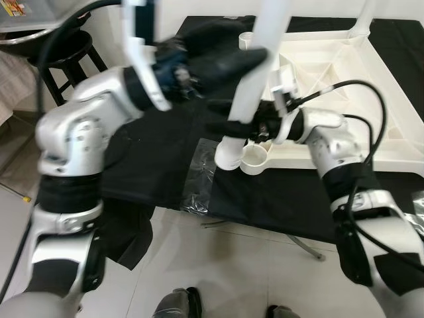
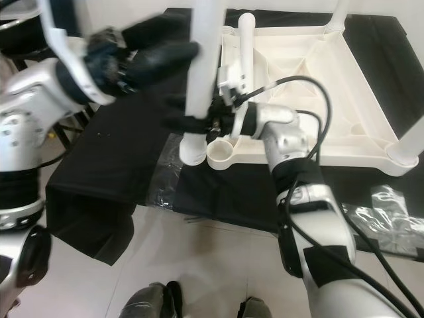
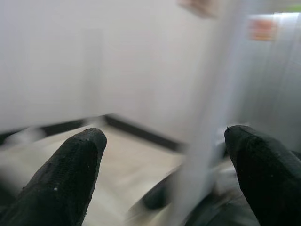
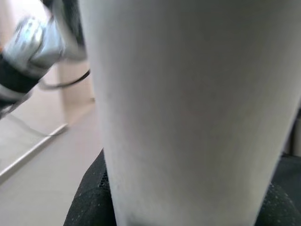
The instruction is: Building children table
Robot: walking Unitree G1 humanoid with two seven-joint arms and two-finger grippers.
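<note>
Stool stands beside black cloth, behind left arm.

The white plastic kids' tabletop is lying flipped upside down on a black cloth, ribbed underside facing up. One long white tubular leg stands roughly upright just beside the round corner socket, not seated in it.

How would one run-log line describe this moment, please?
right gripper: shut on white table leg, low | left gripper: open near leg, higher | leg foot: beside corner socket of upturned tabletop
</note>
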